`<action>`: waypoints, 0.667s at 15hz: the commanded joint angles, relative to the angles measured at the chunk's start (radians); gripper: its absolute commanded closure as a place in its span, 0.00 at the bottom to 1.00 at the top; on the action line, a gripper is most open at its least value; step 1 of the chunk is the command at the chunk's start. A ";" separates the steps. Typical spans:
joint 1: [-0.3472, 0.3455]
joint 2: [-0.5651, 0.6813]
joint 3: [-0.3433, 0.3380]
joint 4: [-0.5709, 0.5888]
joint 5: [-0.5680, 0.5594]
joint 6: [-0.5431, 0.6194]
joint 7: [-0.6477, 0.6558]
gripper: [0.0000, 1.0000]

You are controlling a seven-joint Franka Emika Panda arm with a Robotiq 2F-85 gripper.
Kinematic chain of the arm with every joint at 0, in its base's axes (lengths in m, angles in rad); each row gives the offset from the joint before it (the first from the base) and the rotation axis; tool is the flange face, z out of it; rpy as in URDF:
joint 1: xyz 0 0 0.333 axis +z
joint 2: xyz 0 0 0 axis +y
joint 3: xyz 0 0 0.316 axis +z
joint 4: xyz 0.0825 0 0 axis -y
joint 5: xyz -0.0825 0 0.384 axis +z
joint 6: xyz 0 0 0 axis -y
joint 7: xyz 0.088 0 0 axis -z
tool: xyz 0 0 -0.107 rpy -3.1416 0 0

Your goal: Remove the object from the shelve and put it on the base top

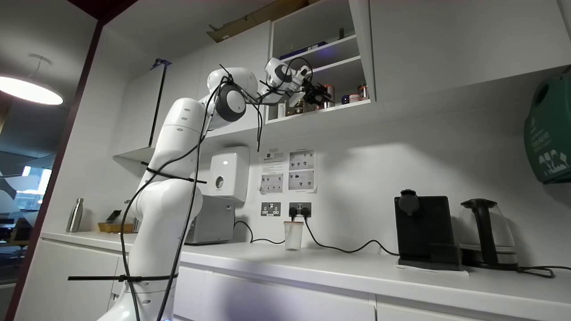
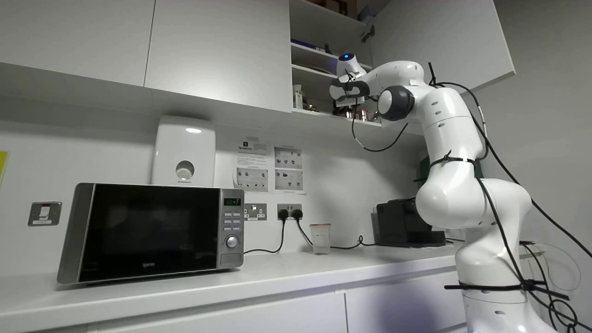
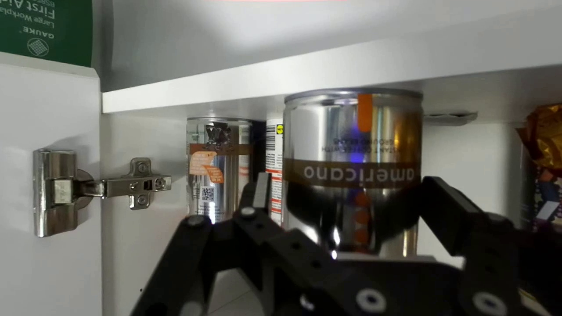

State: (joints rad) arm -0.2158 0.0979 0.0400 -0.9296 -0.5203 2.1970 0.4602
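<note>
The long white kitchen countertop, the surface (image 1: 339, 265), runs beneath the open wall cabinet (image 1: 312, 26), well apart from it. The white Panda arm (image 1: 169, 205) stands in front of the surface, its base far below the open wall cabinet. In both exterior views it climbs from an upright base, leans at the shoulder, bends at about the cabinet's own height, and carries its last links roughly level toward the lower compartment, with the wrist at the cabinet's open front. The cabinet's door (image 2: 444, 41) stands wide open. A silver-and-black microwave (image 2: 157, 231) sits on the surface, lower than the cabinet and toward the side away from that door; a black coffee machine (image 1: 424, 229) sits low too, toward the door side. The end effector (image 3: 348, 182) points into the cabinet's lower compartment, its fingers (image 3: 452, 215) spread apart, and in the inverted wrist view they flank an americano coffee tin (image 3: 353, 171); whether the fingertips touch its metal I cannot tell, the reflections there being dark. That tin stands upright on the cabinet's bottom board (image 3: 210, 83). Another silver tin (image 3: 219, 171) stands in the same compartment, nearer the cabinet's door. A clear cup (image 1: 293, 236) with a reddish rim stands on the surface beneath the cabinet.
</note>
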 commanded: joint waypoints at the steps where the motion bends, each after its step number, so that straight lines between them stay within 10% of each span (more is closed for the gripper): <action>1: 0.003 0.039 -0.003 0.078 -0.011 -0.030 0.012 0.41; 10: 0.004 0.027 -0.003 0.078 -0.010 -0.026 0.011 0.51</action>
State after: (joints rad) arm -0.2158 0.1003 0.0389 -0.9170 -0.5203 2.1970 0.4602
